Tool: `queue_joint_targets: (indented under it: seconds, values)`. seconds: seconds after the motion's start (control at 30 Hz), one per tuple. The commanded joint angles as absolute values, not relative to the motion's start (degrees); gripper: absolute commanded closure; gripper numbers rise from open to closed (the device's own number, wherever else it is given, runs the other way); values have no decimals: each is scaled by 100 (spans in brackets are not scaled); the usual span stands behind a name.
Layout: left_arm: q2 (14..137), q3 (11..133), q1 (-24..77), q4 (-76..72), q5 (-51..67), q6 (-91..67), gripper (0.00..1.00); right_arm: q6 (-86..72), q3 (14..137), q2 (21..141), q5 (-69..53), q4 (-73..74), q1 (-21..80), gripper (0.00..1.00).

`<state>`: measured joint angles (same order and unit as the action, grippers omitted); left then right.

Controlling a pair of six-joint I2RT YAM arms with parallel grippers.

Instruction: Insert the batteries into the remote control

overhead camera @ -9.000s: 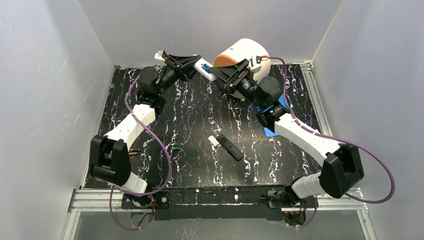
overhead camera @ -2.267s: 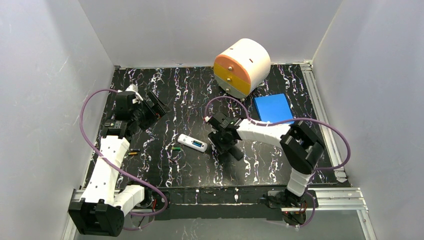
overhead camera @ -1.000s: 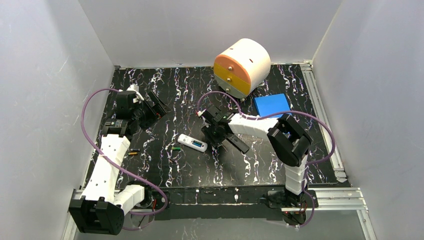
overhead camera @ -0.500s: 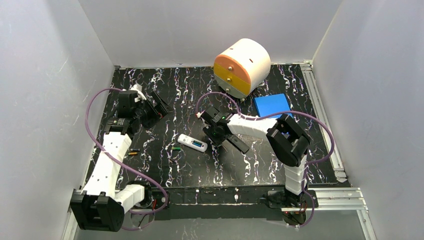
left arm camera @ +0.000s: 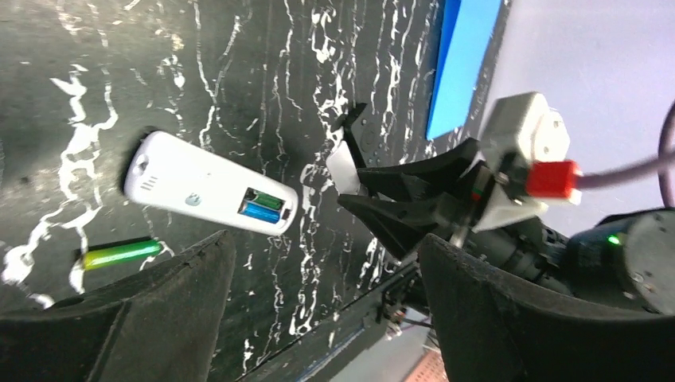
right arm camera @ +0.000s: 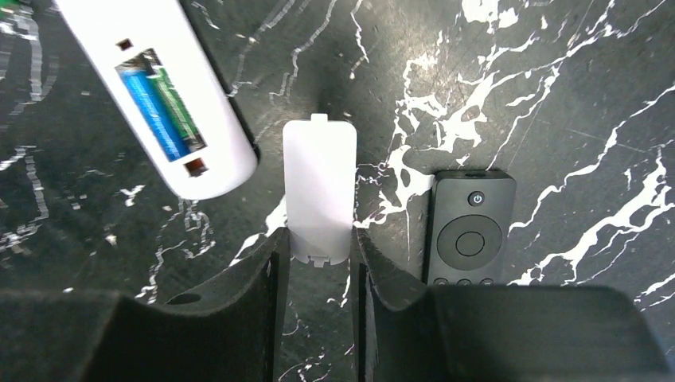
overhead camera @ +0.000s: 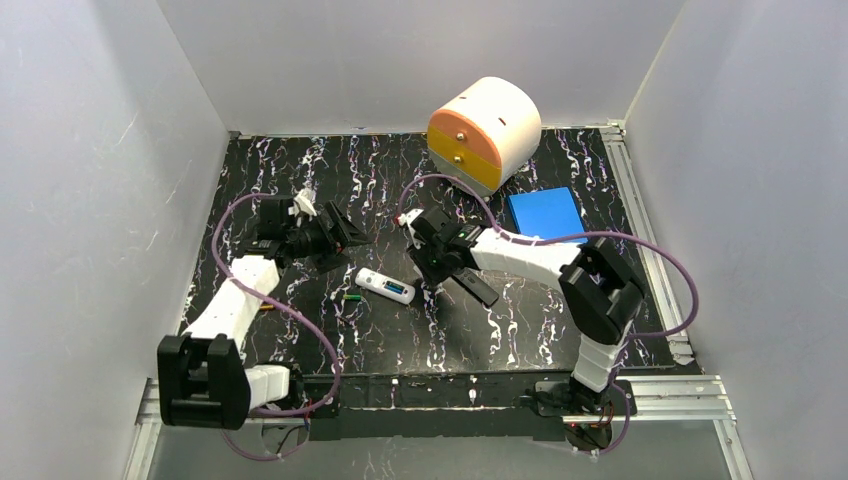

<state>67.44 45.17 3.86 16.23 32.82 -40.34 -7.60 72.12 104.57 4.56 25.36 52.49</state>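
White plastic remote (left arm camera: 191, 187), black marbled counter (overhead camera: 330, 180) centre, holds blue and green cylindrical batteries (right arm camera: 151, 103). Right fingers (right arm camera: 255, 302) clamp white cover (right arm camera: 318, 183); left fingers (left arm camera: 143, 318) splayed, empty.

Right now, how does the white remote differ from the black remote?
The white remote lies back up; the black remote lies buttons up. The white remote's battery bay is open, holding a blue cell and a green cell; the black remote shows no open bay. Both lie flat on the table.

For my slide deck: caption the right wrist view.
Right hand grips the cover beside the white remote, batteries loaded; black remote alongside.
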Motion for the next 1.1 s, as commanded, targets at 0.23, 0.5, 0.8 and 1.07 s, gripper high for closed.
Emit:
queue_joint_targets:
  seconds: [0.23, 0.5, 0.8, 1.07]
  values:
    - [8057, 4500, 734, 271, 5176, -4565, 27, -669, 7248, 9751, -980, 2056, 5184, 72]
    - [8645, 4568, 1170, -158, 5246, -4897, 31, -835, 7284, 9643, -1368, 1906, 5189, 72]
    - [8746, 4687, 1305, -35, 5131, -4829, 52, -861, 7337, 9578, -1318, 1806, 5187, 72]
    - [8790, 4641, 1344, -121, 5458, -4894, 82, -898, 7487, 9694, -1336, 1707, 5187, 72]
